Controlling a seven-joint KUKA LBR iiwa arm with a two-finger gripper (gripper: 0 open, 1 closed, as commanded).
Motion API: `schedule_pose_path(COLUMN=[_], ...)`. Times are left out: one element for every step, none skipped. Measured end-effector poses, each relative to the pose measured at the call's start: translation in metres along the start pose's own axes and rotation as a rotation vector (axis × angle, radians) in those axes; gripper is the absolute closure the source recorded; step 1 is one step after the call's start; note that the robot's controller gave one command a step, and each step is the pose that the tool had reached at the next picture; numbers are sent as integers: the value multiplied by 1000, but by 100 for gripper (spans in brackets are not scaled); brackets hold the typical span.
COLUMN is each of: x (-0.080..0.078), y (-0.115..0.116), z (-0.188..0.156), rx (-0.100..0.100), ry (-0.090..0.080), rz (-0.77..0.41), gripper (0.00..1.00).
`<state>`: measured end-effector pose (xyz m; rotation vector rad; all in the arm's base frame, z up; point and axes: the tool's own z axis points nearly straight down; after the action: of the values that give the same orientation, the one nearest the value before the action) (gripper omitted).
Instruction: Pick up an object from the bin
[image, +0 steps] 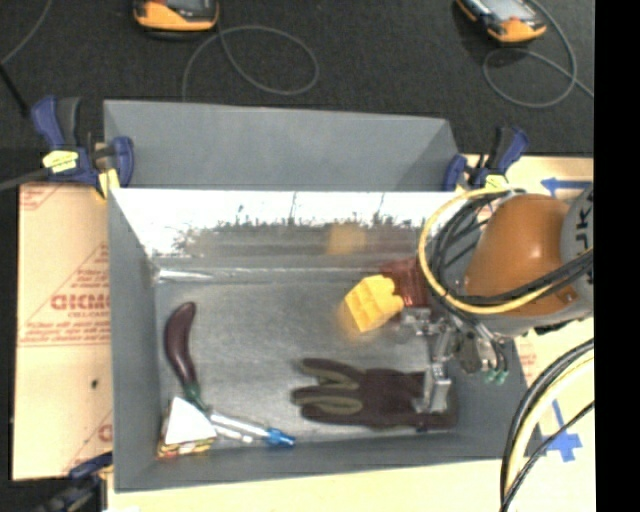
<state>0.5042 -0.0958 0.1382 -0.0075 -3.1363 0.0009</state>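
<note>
A dark glove (365, 400) lies flat on the bin floor in the lower middle of the frame. Its fingers point towards the left and its cuff towards the right. The pincer (437, 398) hangs right at the cuff end, with its tip down against or just above the dark cloth; which of the two cannot be told. Whether the pincer is released or clenched cannot be told either, because its metal parts and the glove run together at that spot. Nothing is seen lifted off the floor.

Just above the glove and a little to the left of the pincer lies a yellow block (370, 303) with studs on its top, tilted on the floor. A small dark red thing sits close against its right side, too unclear to name.

Above the pincer, at the right edge of the frame, is the arm's rounded orange cover (515, 250), with yellow and black cables (440, 262) looped around it.

Well apart from the glove, at the left of the floor, a curved purple eggplant (181, 345) lies with its stem end towards the lower left corner. Just below it is a white triangular piece (186, 422), and beside that a pen (250, 433) with a blue tip points right along the lower wall.

The grey bin (130, 330) holds all of these things.
</note>
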Motion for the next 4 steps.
schedule_pose_path(x=[-2, -6, 1, -6], y=[0, -3, 3, 15], z=[-4, 17, 62, 63], rx=[1, 3, 4, 7], ry=[-8, -14, -10, -20], rz=[-3, -70, -142, -218], gripper=[0, 0, 0, 100])
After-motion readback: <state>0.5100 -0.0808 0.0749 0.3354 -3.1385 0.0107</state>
